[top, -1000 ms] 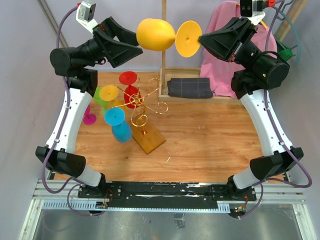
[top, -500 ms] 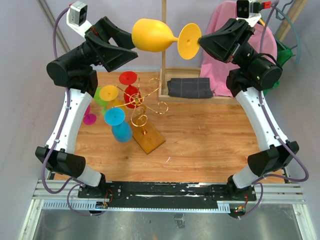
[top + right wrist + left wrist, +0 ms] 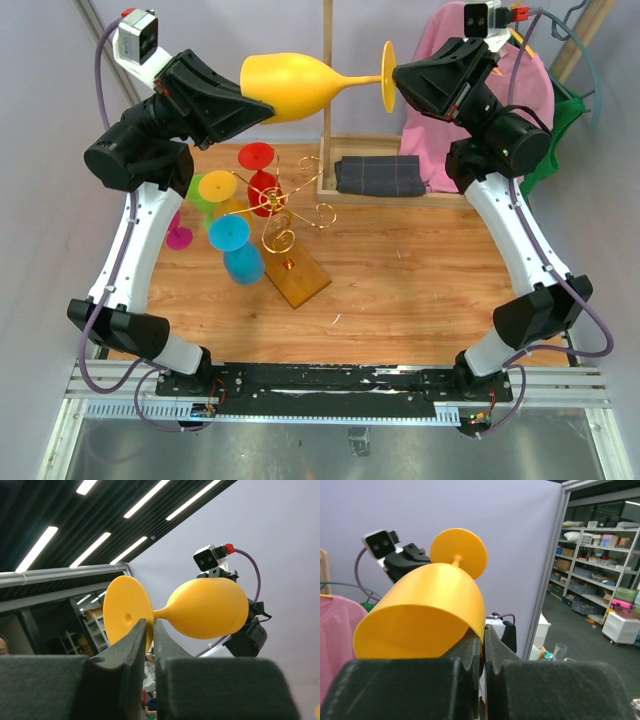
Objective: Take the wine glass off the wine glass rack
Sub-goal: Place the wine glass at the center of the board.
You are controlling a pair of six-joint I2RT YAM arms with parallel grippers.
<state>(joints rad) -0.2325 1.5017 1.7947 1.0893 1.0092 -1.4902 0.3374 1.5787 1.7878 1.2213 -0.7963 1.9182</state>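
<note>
An orange wine glass (image 3: 300,85) is held level, high above the table, between both arms. My left gripper (image 3: 262,107) is shut on the rim of its bowl (image 3: 427,612). My right gripper (image 3: 394,80) is shut on the edge of its round foot (image 3: 125,611). The gold wire rack (image 3: 285,215) stands on its wooden base (image 3: 297,275) on the table below, left of centre. Red (image 3: 262,175), yellow (image 3: 218,187), blue (image 3: 235,245), green (image 3: 200,195) and pink (image 3: 178,232) glasses hang on it or sit around it.
A folded dark cloth (image 3: 380,175) lies in a wooden tray (image 3: 330,185) at the back. A wooden post (image 3: 327,130) rises from the tray. A pink garment (image 3: 445,120) hangs at the back right. A purple wall runs behind.
The right arm has turned the orange glass; it has shifted left and now lies side-on, with the foot seen edge-on. The right grip has held, and the left gripper has shut on the rim.
</note>
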